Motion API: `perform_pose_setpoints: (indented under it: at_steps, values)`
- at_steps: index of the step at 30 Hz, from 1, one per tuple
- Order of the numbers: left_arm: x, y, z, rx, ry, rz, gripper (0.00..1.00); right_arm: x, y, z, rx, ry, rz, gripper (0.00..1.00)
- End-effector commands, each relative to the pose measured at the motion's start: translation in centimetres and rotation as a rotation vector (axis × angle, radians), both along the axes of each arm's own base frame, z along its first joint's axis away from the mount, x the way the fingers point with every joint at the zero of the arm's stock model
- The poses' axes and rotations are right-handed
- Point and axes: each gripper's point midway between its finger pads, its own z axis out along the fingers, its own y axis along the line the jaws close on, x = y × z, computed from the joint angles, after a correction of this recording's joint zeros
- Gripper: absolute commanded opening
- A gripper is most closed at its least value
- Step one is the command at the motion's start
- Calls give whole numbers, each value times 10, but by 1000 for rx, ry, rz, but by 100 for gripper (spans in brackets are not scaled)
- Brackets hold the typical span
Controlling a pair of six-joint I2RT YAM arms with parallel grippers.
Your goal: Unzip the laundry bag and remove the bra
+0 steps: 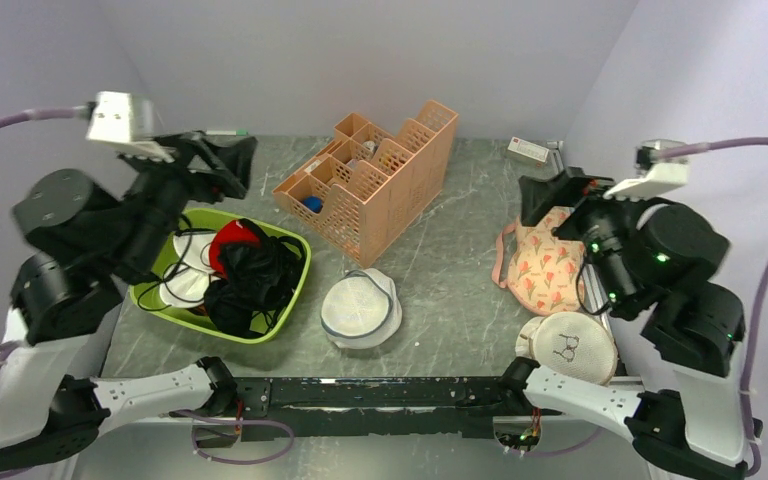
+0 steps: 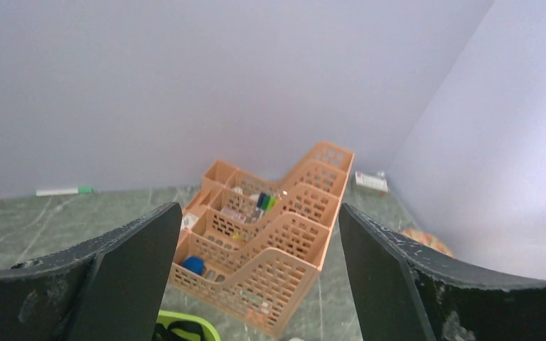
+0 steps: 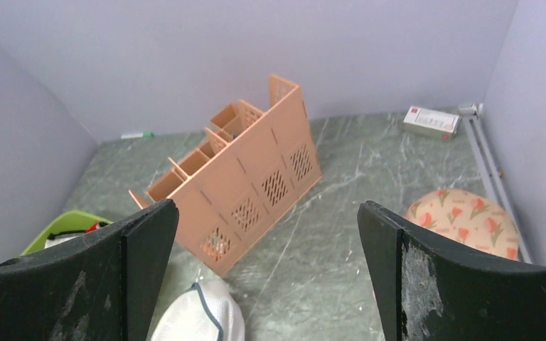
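The white mesh laundry bag lies on the table in front of the orange organizer, a dark zip line round its rim. Its edge shows at the bottom of the right wrist view. The red bra lies in the green tray, partly under a black garment. My left gripper is open and empty, raised above the tray's far end; in its own view it faces the organizer. My right gripper is open and empty, raised at the right, above the flowered cloth.
An orange slotted organizer stands at centre back. A black strappy garment fills the tray. A cream flower-print cloth and a beige round pouch lie at the right. A small box sits at back right.
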Motion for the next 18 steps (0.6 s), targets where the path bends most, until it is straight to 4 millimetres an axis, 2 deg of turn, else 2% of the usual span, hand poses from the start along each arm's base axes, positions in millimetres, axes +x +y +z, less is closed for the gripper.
perform_pose_setpoints:
  at_steps: [1,5,10,18]
  values:
    - [-11,29,29,-39,-90,57,93,-9,-20,18,-33,-59,-26,100]
    - [-12,36,20,-31,-67,80,93,-17,-25,26,-3,-96,-5,100]
    - [-13,38,7,-16,-26,88,93,-20,-30,23,4,-110,-12,100]
    - [-12,36,10,-21,-33,85,93,-16,-31,12,-20,-77,-43,100]
